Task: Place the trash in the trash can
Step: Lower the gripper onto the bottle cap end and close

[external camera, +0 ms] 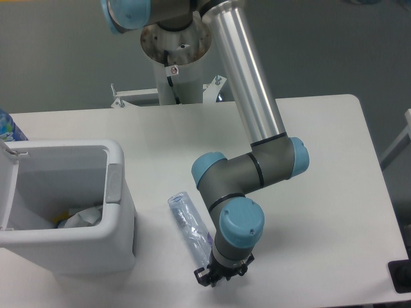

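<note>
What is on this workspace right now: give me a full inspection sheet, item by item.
Surface: white table, bare at right.
Job's things: clear plastic packet with bluish label lying on the table; boxy white plastic bin, lid open; crumpled whitish wrapper inside.
Clutter: blue-labelled object at the left edge, mostly cut off.
Grippers: pincer low at the packet's near end; whether open or shut cannot be told.
Cables: black cable on the arm's pedestal.
Surroundings: grey floor; dark object at the right edge.
</note>
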`<state>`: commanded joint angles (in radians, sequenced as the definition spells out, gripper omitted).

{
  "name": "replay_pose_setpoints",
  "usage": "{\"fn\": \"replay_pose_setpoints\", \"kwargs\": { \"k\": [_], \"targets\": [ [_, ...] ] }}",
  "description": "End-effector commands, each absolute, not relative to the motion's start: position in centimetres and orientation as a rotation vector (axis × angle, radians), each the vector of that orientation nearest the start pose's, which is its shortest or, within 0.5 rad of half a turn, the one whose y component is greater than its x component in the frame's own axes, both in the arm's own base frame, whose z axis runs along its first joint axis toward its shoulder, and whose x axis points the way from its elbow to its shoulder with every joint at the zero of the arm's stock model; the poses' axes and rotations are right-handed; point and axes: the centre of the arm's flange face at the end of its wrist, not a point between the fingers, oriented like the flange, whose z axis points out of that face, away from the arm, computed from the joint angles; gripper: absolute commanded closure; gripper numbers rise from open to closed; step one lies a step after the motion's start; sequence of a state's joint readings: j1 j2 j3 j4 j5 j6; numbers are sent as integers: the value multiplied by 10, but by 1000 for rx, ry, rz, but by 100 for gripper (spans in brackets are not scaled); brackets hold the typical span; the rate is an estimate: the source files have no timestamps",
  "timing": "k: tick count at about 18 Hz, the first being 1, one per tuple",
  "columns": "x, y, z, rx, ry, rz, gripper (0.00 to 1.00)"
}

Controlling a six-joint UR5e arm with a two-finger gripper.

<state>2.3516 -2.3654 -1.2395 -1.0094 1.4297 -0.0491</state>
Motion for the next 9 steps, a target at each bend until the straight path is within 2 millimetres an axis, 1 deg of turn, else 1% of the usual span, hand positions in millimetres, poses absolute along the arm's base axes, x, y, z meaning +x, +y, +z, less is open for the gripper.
{"fn": "replay_pose_setpoints", "kwargs": {
  "k": [9],
  "targets": [
    [-433,645,201,-2741,-1198,-144,60]
  ]
}}
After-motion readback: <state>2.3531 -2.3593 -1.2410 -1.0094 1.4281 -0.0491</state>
